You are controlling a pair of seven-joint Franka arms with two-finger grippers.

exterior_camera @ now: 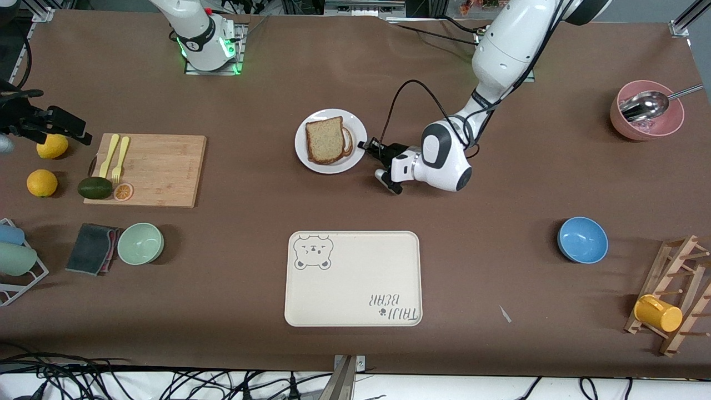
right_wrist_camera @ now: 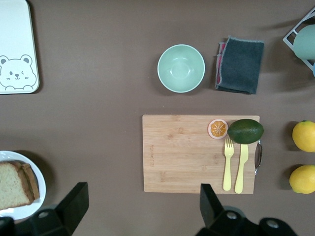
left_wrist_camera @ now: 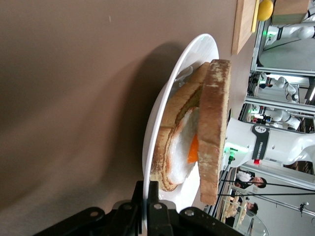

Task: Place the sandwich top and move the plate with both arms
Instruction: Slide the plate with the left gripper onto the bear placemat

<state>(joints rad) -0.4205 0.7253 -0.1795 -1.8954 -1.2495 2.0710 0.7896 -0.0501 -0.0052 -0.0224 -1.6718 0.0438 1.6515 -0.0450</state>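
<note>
Sandwich top [exterior_camera: 325, 139] is already on the stack: pale speckled slice lies over the fillings on the plate [exterior_camera: 311, 158], with a darker slice at the bottom showing in the left wrist view. Placing looks done; moving the plate is what remains.

Plate sits on the tabletop [exterior_camera: 355, 78] at centre, at 12 o'clock from the bear tray [exterior_camera: 355, 289]. Left tool [exterior_camera: 371, 149] is at the plate's 3 o'clock edge. In the left wrist view the plate rim [left_wrist_camera: 147, 162] runs straight into the narrow slot of the tool, so it appears closed on the rim; judged a grip.

Right tool [right_wrist_camera: 142, 209] hangs high over the right arm's end of the tabletop, above the cutting board [right_wrist_camera: 182, 152], fingers wide apart, holding nothing. It has not reached the plate, so the two-arm carry cannot start yet.

Containers:
- bear tray: nothing on it
- green bowl [exterior_camera: 140, 243]: nothing visible inside
- blue bowl [exterior_camera: 582, 239]: nothing visible inside
- pink bowl [exterior_camera: 647, 111]: a metal spoon [exterior_camera: 647, 104]
</note>
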